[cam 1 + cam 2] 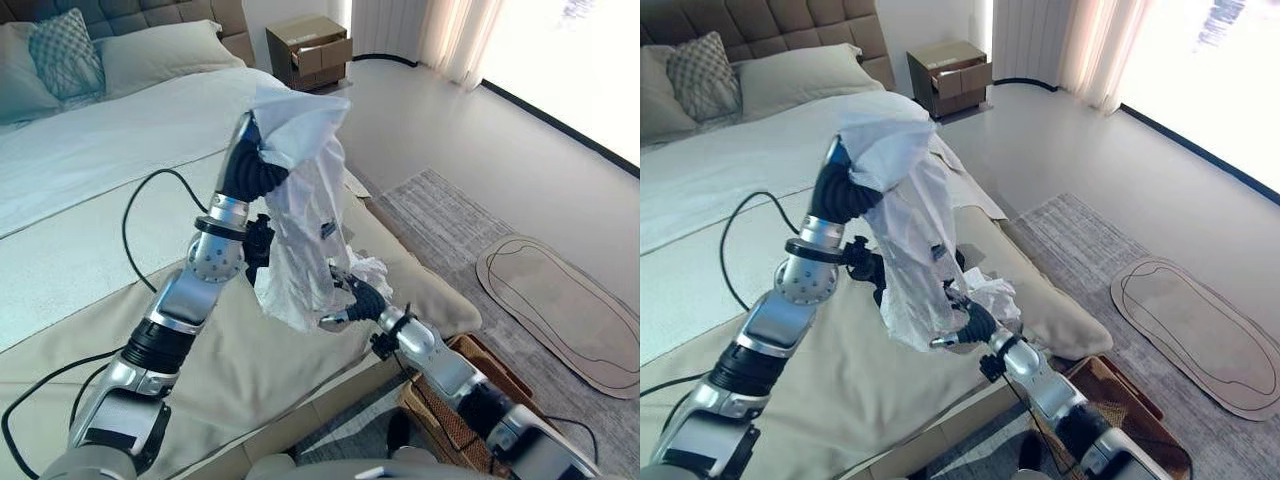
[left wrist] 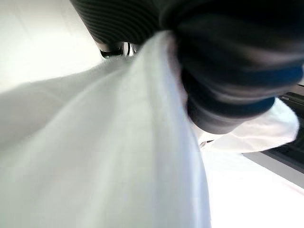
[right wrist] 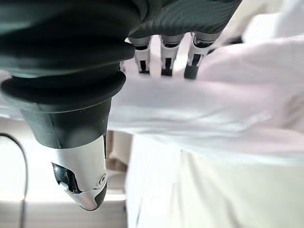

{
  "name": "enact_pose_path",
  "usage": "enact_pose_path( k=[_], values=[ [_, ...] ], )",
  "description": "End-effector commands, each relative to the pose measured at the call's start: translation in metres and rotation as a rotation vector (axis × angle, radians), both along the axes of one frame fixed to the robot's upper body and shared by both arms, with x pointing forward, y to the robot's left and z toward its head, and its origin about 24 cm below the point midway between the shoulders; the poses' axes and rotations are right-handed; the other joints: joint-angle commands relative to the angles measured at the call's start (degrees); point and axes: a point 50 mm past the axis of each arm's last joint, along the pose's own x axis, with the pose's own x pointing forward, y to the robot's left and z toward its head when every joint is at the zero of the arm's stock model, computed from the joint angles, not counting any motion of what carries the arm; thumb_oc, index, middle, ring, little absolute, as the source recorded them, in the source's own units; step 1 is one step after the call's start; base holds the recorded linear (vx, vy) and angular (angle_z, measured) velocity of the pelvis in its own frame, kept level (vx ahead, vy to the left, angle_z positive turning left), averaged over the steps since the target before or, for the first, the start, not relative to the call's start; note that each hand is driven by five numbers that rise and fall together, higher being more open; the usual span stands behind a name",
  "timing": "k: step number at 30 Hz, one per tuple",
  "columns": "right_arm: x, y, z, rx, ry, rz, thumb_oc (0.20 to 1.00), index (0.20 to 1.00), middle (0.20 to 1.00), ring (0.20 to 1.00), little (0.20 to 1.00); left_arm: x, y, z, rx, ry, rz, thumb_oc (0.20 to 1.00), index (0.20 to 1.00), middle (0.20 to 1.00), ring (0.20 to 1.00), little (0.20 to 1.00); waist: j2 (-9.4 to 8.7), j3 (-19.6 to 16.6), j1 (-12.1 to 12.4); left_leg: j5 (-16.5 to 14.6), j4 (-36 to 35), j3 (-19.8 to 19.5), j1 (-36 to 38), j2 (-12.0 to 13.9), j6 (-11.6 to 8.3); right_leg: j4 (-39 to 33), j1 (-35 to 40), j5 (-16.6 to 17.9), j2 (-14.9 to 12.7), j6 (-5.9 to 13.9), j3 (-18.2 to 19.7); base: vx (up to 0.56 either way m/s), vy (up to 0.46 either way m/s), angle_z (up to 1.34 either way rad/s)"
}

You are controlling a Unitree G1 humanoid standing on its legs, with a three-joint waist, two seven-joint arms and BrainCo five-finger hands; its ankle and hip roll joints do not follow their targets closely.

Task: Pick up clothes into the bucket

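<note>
A white garment (image 1: 305,230) hangs in the air above the bed's near corner. Its top is draped over my raised left hand (image 1: 255,165), whose fingers are buried in the cloth (image 2: 118,156). Lower down, my open right hand (image 1: 362,296) touches the garment's bottom part, with a bunch of cloth (image 1: 372,268) gathered above the fingers (image 3: 164,59), which are straight. The brown woven basket (image 1: 470,400) stands on the floor beside the bed, under my right forearm.
The bed (image 1: 100,250) has a beige cover and pillows (image 1: 60,55) at the headboard. A nightstand (image 1: 310,50) with an open drawer stands at the back. A grey rug (image 1: 460,230) and an oval mat (image 1: 565,300) lie on the floor to the right.
</note>
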Motion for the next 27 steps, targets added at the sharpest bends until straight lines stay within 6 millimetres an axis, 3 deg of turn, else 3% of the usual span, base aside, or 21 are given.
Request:
enact_pose_path(
  k=[1,7,12,27],
  values=[
    [0.006,-0.007,0.009,0.043,-0.048,-0.027,1.0,1.0,1.0,1.0,1.0,0.006,0.016,0.062,-0.043,-0.22,0.069,0.2,0.2,0.2,0.2,0.2,-2.43,-1.71,-0.08,-2.7,1.47,0.89,0.34,1.13,-0.78,1.02,3.26,-1.2,-4.04,5.08,-1.51,0.0,0.0,0.0],
    [-0.009,-0.04,-0.014,0.02,0.05,-0.139,1.0,1.0,1.0,1.0,1.0,0.004,0.034,0.097,-0.1,-0.303,0.092,0.2,0.2,0.2,0.2,0.2,-2.1,-2.24,-0.75,-2.71,1.37,1.01,0.89,1.16,-0.72,0.98,3.76,-1.22,-4.05,5.36,-1.67,0.0,0.0,0.0],
    [-0.016,-0.059,-0.024,0.019,0.087,-0.227,1.0,1.0,1.0,1.0,1.0,-0.002,0.036,0.129,-0.097,-0.375,0.073,0.2,0.2,0.2,0.2,0.2,-1.69,-2.72,-1.15,-2.7,1.05,1.07,1.63,1.15,-0.68,0.9,4.36,-1.29,-3.99,5.68,-1.85,0.0,0.0,0.0],
    [-0.024,-0.069,-0.033,0.048,0.14,-0.285,1.0,1.0,1.0,1.0,1.0,-0.009,0.044,0.206,-0.048,-0.481,0.124,0.2,0.2,0.2,0.2,0.2,-0.69,-3.71,-1.51,-2.62,0.86,1.35,2.57,0.98,-0.75,0.83,5.18,-1.19,-3.95,6.35,-1.83,0.0,0.0,0.0]
  ],
)
